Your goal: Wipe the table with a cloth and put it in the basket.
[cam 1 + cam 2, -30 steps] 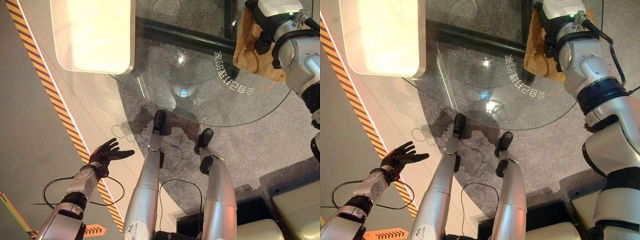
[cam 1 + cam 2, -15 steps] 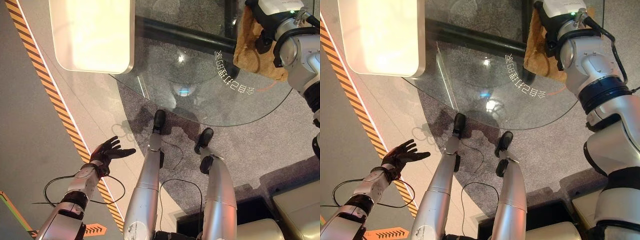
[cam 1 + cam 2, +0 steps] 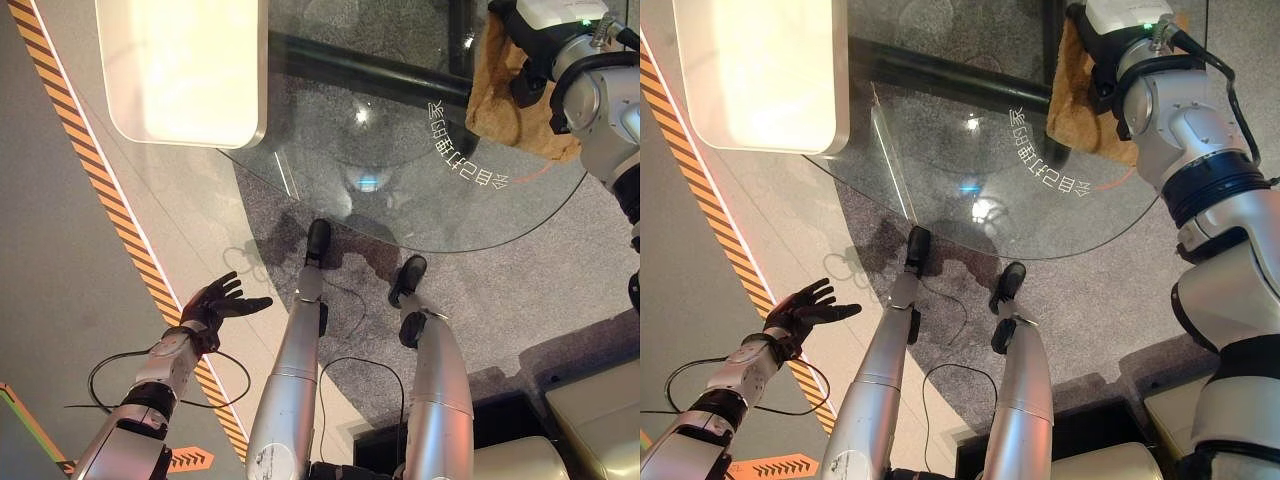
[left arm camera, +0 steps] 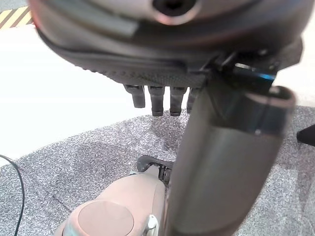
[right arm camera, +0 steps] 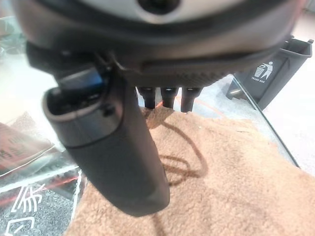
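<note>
A tan fleecy cloth [image 3: 497, 95] lies on the far right part of the round glass table [image 3: 400, 190]. My right hand [image 5: 118, 147] is over the cloth [image 5: 206, 182], fingers [image 5: 165, 96] straight and pointing down at it, thumb held out in front. The fingers touch the cloth. My left hand [image 3: 222, 303] hangs open and idle low at the left, above the floor, holding nothing.
A white rounded slab [image 3: 185, 70] overlaps the table's far left side. An orange-and-black striped line [image 3: 110, 200] crosses the floor at the left. A dark waste bin [image 5: 275, 69] stands beyond the table. Beige boxes [image 3: 600, 420] sit at the lower right.
The right forearm has shifted very slightly over the cloth. The left hand and the cloth stay where they were.
</note>
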Motion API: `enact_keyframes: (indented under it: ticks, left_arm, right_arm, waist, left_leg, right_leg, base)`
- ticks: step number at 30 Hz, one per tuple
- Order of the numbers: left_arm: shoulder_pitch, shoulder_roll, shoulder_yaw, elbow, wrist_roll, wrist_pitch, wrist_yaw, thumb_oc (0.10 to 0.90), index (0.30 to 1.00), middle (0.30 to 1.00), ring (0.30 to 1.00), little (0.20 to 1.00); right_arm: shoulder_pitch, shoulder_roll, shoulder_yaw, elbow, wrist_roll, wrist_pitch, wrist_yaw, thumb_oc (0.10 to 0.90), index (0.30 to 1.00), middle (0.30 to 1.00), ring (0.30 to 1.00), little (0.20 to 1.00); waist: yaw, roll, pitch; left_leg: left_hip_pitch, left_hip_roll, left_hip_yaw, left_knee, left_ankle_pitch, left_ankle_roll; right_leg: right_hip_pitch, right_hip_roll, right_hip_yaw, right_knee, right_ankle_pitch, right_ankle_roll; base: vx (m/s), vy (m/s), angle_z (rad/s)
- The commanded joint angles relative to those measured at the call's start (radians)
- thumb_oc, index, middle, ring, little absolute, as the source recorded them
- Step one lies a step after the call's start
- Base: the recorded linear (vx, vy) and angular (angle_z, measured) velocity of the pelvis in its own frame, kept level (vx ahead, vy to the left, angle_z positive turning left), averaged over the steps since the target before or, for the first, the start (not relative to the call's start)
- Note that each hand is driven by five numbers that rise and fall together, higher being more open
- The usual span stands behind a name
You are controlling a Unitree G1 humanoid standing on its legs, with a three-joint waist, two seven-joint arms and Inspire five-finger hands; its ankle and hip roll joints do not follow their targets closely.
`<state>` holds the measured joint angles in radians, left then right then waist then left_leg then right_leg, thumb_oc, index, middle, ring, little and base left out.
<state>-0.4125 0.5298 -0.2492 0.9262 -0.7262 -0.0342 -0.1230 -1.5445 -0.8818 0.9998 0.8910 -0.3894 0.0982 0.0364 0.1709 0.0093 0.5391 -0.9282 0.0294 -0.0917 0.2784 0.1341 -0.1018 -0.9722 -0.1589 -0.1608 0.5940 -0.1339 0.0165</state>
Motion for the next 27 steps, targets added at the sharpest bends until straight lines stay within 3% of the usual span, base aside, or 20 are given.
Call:
enact_keyframes:
  ticks: [1, 6, 7, 8, 9, 27]
  left_arm:
    - [0.105, 0.058, 0.021, 0.012, 0.020, -0.010, -0.002, 0.800, 0.900, 0.900, 0.900, 0.900]
    - [0.101, 0.059, 0.022, 0.010, 0.020, -0.010, -0.004, 0.800, 0.900, 0.900, 0.900, 0.900]
    - [0.100, 0.059, 0.022, 0.011, 0.019, -0.009, -0.003, 0.800, 0.900, 0.900, 0.900, 0.900]
    - [0.101, 0.059, 0.023, 0.012, 0.020, -0.010, -0.004, 0.800, 0.900, 0.900, 0.900, 0.900]
    - [0.101, 0.060, 0.024, 0.012, 0.019, -0.010, -0.006, 0.800, 0.900, 0.900, 0.900, 0.900]
    - [0.100, 0.065, 0.021, 0.007, 0.017, -0.007, -0.003, 0.800, 0.900, 0.900, 0.900, 0.900]
  right_arm:
    - [-0.045, -0.085, 0.049, 0.005, 0.030, -0.010, 0.040, 0.800, 0.900, 0.900, 0.900, 0.900]
    - [-0.056, -0.079, 0.052, 0.014, 0.033, -0.012, 0.053, 0.800, 0.900, 0.900, 0.900, 0.900]
    - [-0.057, -0.077, 0.053, 0.015, 0.034, -0.014, 0.059, 0.671, 0.789, 0.789, 0.789, 0.771]
    - [-0.057, -0.076, 0.053, 0.015, 0.035, -0.015, 0.063, 0.311, 0.481, 0.481, 0.481, 0.411]
    - [-0.056, -0.075, 0.053, 0.014, 0.033, -0.015, 0.069, 0.100, 0.300, 0.300, 0.300, 0.200]
    - [-0.057, -0.081, 0.059, -0.008, 0.014, -0.012, 0.058, 0.100, 0.300, 0.300, 0.300, 0.200]
  waist:
    - [-0.012, 0.028, -0.019]
    - [-0.008, 0.028, -0.019]
    - [-0.008, 0.028, -0.019]
    - [-0.008, 0.028, -0.019]
    - [-0.007, 0.029, -0.019]
    - [-0.008, 0.028, -0.019]
  left_leg:
    - [0.005, -0.045, 0.011, 0.070, -0.084, 0.065]
    - [0.005, -0.046, 0.011, 0.065, -0.083, 0.064]
    - [0.006, -0.046, 0.011, 0.065, -0.083, 0.064]
    - [0.005, -0.047, 0.010, 0.065, -0.082, 0.064]
    - [0.004, -0.047, 0.010, 0.066, -0.082, 0.064]
    - [0.004, -0.049, 0.012, 0.059, -0.080, 0.066]
  right_leg:
    - [0.046, 0.035, -0.038, -0.163, 0.127, 0.025]
    - [0.046, 0.034, -0.040, -0.168, 0.128, 0.024]
    - [0.047, 0.034, -0.041, -0.168, 0.128, 0.024]
    - [0.046, 0.034, -0.041, -0.167, 0.128, 0.024]
    - [0.045, 0.034, -0.041, -0.166, 0.128, 0.024]
    - [0.047, 0.034, -0.044, -0.178, 0.132, 0.026]
  base:
    - [0.00, 0.000, 0.00]
    - [0.00, 0.000, 0.00]
    - [0.00, 0.000, 0.00]
    - [0.00, 0.000, 0.00]
    - [0.00, 0.000, 0.00]
    - [0.00, 0.000, 0.00]
